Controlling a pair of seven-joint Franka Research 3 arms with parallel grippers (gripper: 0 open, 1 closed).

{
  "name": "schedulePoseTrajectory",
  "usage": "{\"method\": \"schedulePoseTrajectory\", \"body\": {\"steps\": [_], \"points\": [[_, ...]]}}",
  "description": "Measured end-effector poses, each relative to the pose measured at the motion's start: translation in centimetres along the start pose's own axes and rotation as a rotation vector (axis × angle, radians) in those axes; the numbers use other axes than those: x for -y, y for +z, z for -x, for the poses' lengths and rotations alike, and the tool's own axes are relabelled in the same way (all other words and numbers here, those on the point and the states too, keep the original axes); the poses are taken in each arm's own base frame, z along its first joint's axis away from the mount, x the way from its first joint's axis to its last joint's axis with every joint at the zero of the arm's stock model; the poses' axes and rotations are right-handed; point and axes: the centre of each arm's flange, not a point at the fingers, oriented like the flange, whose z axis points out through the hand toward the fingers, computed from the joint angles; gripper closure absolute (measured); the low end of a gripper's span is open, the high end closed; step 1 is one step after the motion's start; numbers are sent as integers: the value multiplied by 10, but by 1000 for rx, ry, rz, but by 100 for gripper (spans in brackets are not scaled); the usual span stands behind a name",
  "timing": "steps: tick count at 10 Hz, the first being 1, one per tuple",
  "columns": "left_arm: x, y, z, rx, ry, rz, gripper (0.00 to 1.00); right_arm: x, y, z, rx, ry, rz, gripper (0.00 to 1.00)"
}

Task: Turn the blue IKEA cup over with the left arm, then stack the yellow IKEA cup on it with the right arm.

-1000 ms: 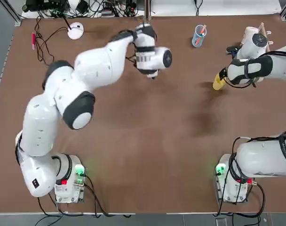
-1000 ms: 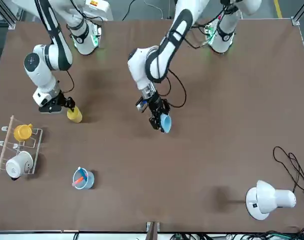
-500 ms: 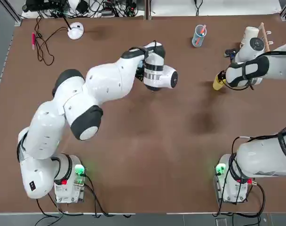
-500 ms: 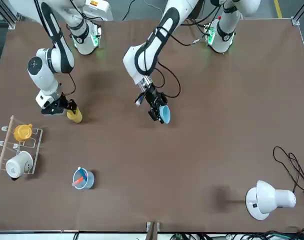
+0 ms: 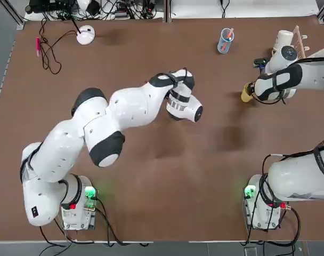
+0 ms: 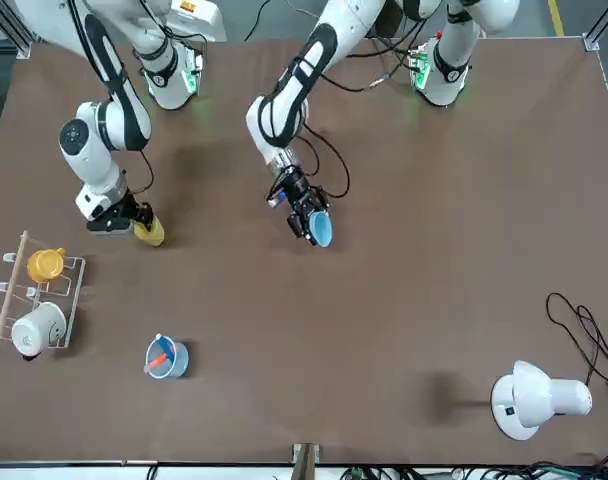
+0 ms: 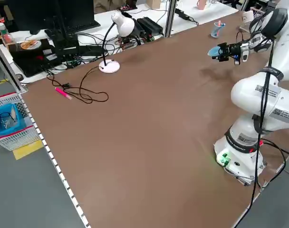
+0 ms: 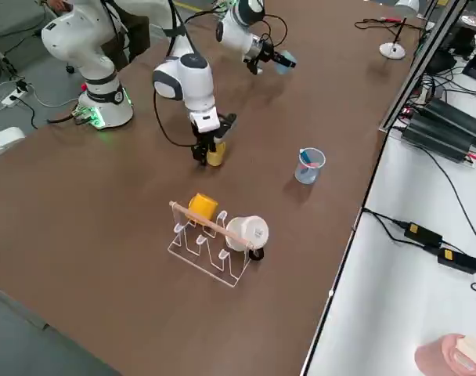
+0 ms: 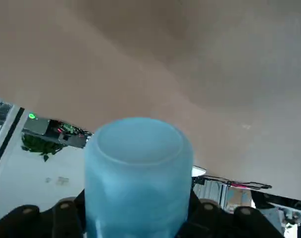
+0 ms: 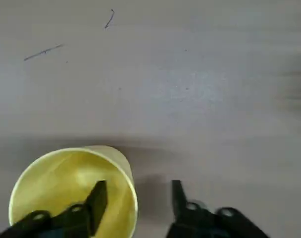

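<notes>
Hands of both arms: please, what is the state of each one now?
Left hand: closed on the blue IKEA cup, lifted above the table.
Right hand: open, one finger inside the yellow IKEA cup, one outside.

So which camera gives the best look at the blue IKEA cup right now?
The left wrist view: the blue IKEA cup shows large in it, clamped in the left gripper. Front and both side views show it small, held above the table; from the top, the arm hides it.

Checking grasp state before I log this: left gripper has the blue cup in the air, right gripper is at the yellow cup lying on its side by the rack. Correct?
One error: the yellow IKEA cup stands upright, mouth up, as the right wrist view shows, with one finger of the right gripper inside its rim. The left gripper does hold the blue IKEA cup above the table.
</notes>
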Motion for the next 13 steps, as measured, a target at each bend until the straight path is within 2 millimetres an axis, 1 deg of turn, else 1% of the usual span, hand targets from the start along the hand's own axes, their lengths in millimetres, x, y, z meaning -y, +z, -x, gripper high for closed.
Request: {"method": "schedulePoseTrajectory", "body": {"steps": [2, 3, 4, 6, 7, 10, 11, 13], "points": [[-6, 3, -11, 27, 19, -10, 33, -4, 0, 0, 0, 15, 2, 78], [-8, 2, -14, 39, 27, -10, 33, -6, 0, 0, -1, 30, 2, 92], [-11, 0, -17, 46, 33, -13, 33, -5, -3, -1, -5, 44, 2, 95], [-7, -8, -20, 56, 33, -42, 32, -5, -3, -2, -5, 58, 2, 95], [-6, -8, -24, 67, 36, -57, 32, -5, -3, -2, -1, 61, 2, 95], [-15, -9, -43, 98, 63, -84, 27, -7, -5, -7, 25, 73, 5, 95], [-17, -9, -48, 103, 68, -88, 26, -8, -7, -11, 43, 74, 7, 95], [-16, -10, -50, 105, 66, -91, 19, -13, -19, -28, 70, 77, 14, 95]]}}
